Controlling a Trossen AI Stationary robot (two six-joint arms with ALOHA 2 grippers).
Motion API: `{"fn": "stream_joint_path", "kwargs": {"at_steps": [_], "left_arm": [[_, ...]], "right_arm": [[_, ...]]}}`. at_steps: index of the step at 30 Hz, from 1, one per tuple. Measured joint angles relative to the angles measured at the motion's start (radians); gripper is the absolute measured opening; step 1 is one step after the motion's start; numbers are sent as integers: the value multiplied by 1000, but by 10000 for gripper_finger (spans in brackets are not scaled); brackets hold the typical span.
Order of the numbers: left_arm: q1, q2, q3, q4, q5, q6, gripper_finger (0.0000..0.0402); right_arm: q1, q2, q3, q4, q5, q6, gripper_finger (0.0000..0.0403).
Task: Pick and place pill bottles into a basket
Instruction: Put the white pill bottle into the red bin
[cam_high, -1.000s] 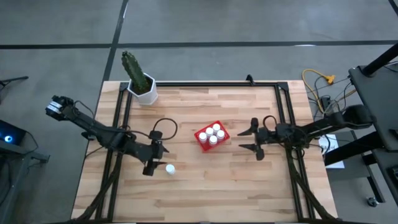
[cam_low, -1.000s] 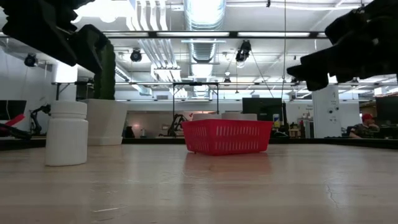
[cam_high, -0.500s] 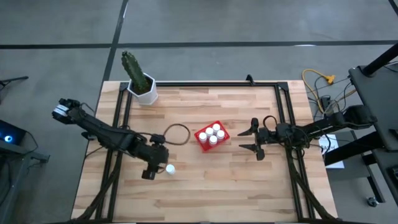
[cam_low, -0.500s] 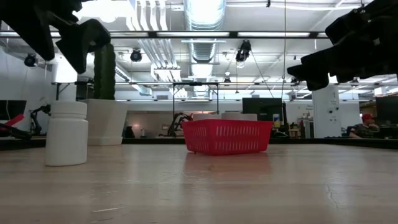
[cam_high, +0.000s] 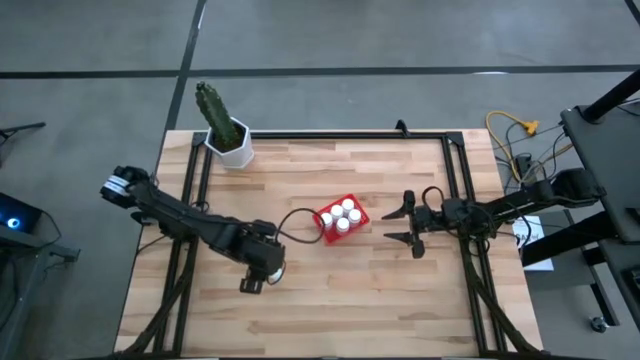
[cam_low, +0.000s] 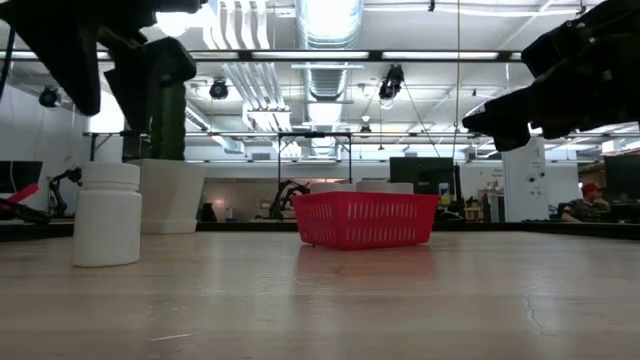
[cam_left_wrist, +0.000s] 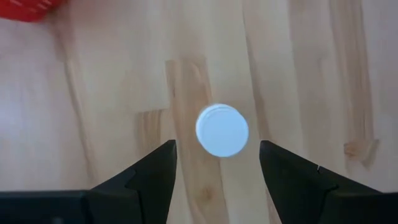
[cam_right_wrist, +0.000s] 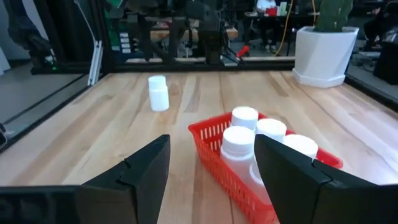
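Observation:
One white pill bottle (cam_low: 107, 213) stands upright on the wooden table, apart from the red basket (cam_high: 322, 222). My left gripper (cam_left_wrist: 217, 146) hangs open above that bottle and points steeply down. The bottle's round cap (cam_left_wrist: 222, 130) shows between the two fingers, which do not touch it. In the high view my left gripper (cam_high: 266, 270) covers most of this bottle. The basket holds several capped bottles (cam_right_wrist: 245, 117). My right gripper (cam_high: 392, 224) waits open and level, just right of the basket.
A white hexagonal pot (cam_high: 233, 147) with a cactus stands at the table's far left corner. A black frame (cam_high: 350, 136) runs around the table top. Bare wood lies in front of the basket and along the near edge (cam_high: 330, 330).
My left gripper has moved slightly toward the table's near edge and tipped from a slanting pose to point steeply down, and now stands over the lone bottle. Its fingers have stayed open. The bottle and the basket have not moved.

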Motion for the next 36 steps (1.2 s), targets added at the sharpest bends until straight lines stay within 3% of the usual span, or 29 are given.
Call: {"fn": "stream_joint_path", "kwargs": {"at_steps": [11,23,36], "left_arm": [[0,100,5,8,22,-8,212],[14,102,11,26,46,-7,257],[14,124,11,46,38,-6,260]], "right_arm": [[0,5,0,-7,-1,0,224],[0,5,0,-6,0,4,224],[0,5,0,-25,0,7,224]]}}
